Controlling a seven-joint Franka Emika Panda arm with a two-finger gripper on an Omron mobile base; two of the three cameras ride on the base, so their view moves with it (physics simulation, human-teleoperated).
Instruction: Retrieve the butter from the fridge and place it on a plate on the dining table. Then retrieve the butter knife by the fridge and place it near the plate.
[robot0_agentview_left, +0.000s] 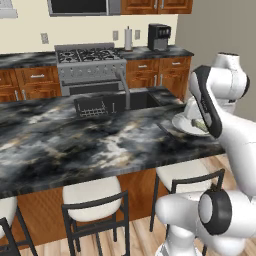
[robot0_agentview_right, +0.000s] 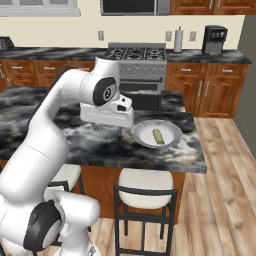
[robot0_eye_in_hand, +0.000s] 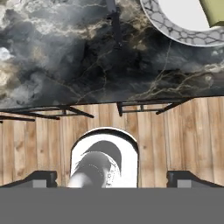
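**Spotter:** Looking down through your hand view, you have the gripper (robot0_eye_in_hand: 112, 177) with its two dark fingertips (robot0_eye_in_hand: 41, 178) standing wide apart at the bottom edge, and nothing sits between them. Below them you see the marbled dining table (robot0_eye_in_hand: 87, 61) and, past its edge, the wood floor (robot0_eye_in_hand: 183, 140) with dark stool frames (robot0_eye_in_hand: 144, 106) along the table's side.

**Operator:** Where's the butter?

**Spotter:** You'll find the butter (robot0_agentview_right: 158, 136) lying flat on the plate (robot0_agentview_right: 145, 141), about in the plate's middle in the right base view. The plate rests on the table near its right end, close to the front edge. In your hand view the plate's rim (robot0_eye_in_hand: 175, 33) curves in at the top right, and a corner of the butter (robot0_eye_in_hand: 214, 13) pokes in there too.

**Operator:** How close is the hand to it?

**Spotter:** Your hand hangs over the table just left of the plate in the right base view, apart from it and from the butter. In the left base view the arm (robot0_agentview_left: 215, 100) covers part of the plate (robot0_agentview_left: 181, 124).

**Operator:** Anything else around?

**Spotter:** You have the sink and its faucet (robot0_agentview_left: 125, 87) set in the table farther back, a stove (robot0_agentview_right: 136, 60) against the far wall, a coffee machine (robot0_agentview_right: 215, 40) on the wall counter, and white-seated stools (robot0_agentview_right: 147, 182) tucked under the table's front.
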